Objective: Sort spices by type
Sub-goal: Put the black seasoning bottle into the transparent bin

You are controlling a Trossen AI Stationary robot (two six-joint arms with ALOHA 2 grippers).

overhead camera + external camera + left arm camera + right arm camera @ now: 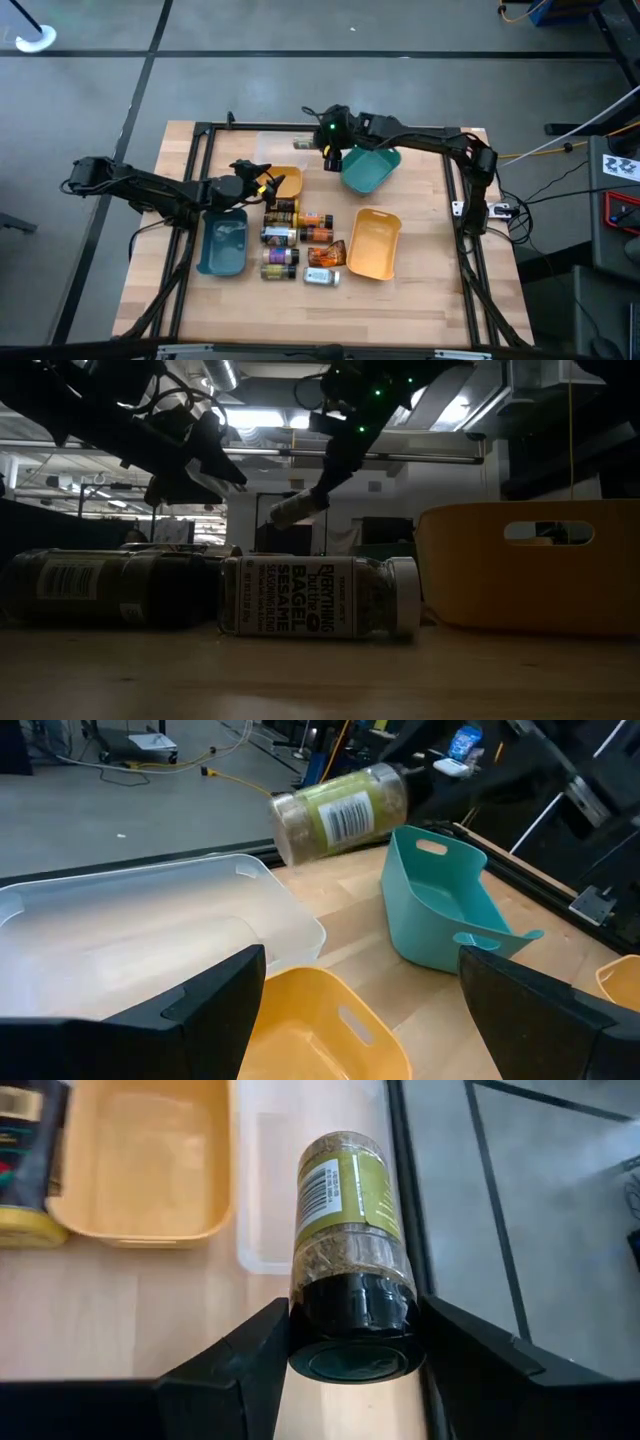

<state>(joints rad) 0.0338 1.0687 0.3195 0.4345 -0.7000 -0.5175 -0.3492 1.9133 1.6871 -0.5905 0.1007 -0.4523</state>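
My right gripper [328,150] hangs over the table's far side, between the clear tray [268,150] and the teal tray [368,168], shut on a spice jar [345,1210] with a yellow-green label and black cap. The same jar [340,808] shows in the left wrist view. My left gripper [250,180] is open and holds nothing, beside the small yellow tray [288,182]. Several other jars [295,240] lie on their sides mid-table, among them a white-capped bagel seasoning jar [320,597]. My right gripper holds the jar by its black cap [350,1305], pinched between the two fingers [250,1350], one on each side of the cap. The jar [298,507] is lifted clear and tilted, its base pointing away from the fingers and slanting down over the clear tray's edge.
A blue tray [222,242] sits at the table's left and a larger orange-yellow tray [372,243] at its right, both beside the jar cluster. A black frame rail [330,128] runs along the far edge. Bare wood lies along the near edge.
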